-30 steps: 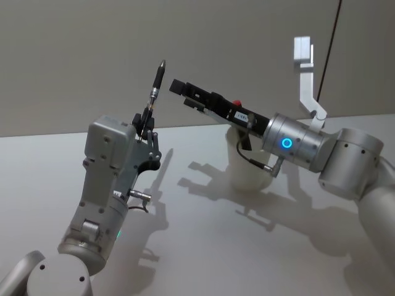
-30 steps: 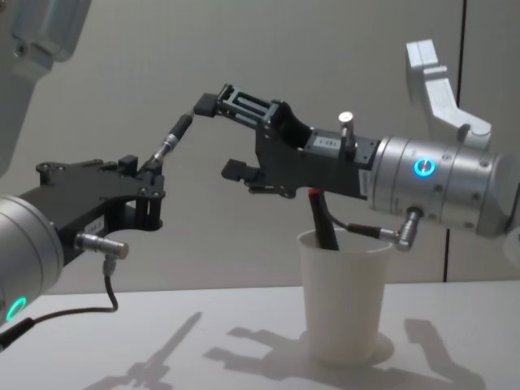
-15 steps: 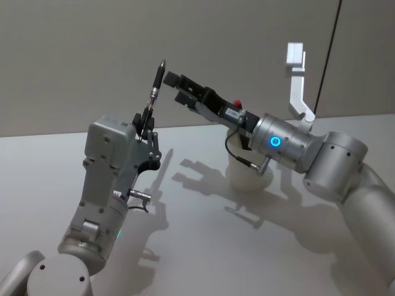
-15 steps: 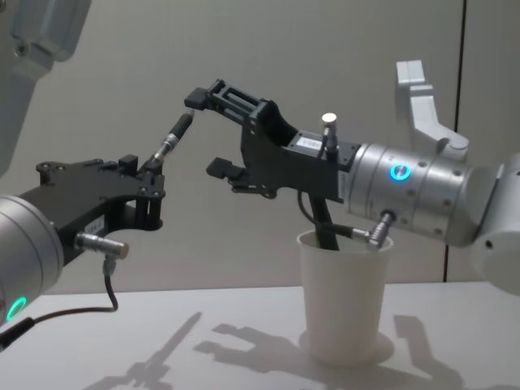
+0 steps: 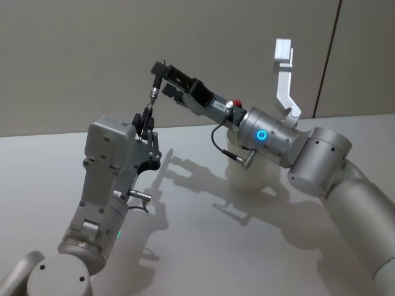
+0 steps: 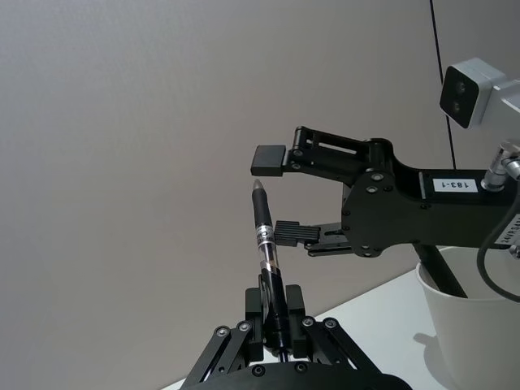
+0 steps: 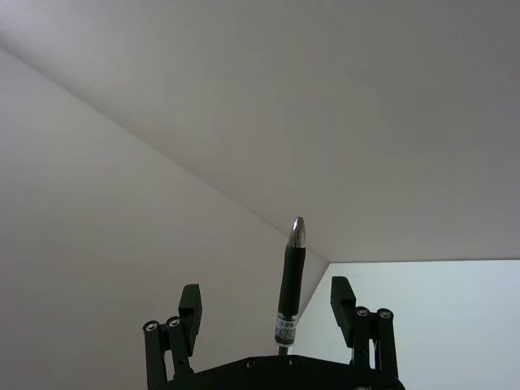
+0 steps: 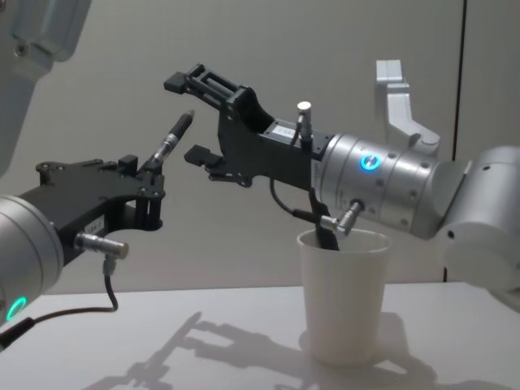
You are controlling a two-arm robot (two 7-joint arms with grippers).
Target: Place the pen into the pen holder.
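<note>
**Pen** (image 5: 154, 89): dark with a silver tip, held above the table, tip toward 1 o'clock in the head view. Its lower end is buried in the left gripper (image 5: 143, 123), which is clamped on it.

**Right gripper** (image 5: 162, 79): reaches toward 10 o'clock from over the cup. The jaws are spread, one on either side of the pen's upper part. The right wrist view shows a gap on each side.

**Pen holder** (image 8: 345, 301): white cup, upright on the table (image 8: 244, 333), at 4 o'clock of the pen and well apart. Bare tabletop lies between it and the left arm. In the head view the right wrist hides the rim.

**Dark rod** (image 8: 327, 238): stands in the cup, upper part hidden; I cannot tell what it is.
</note>
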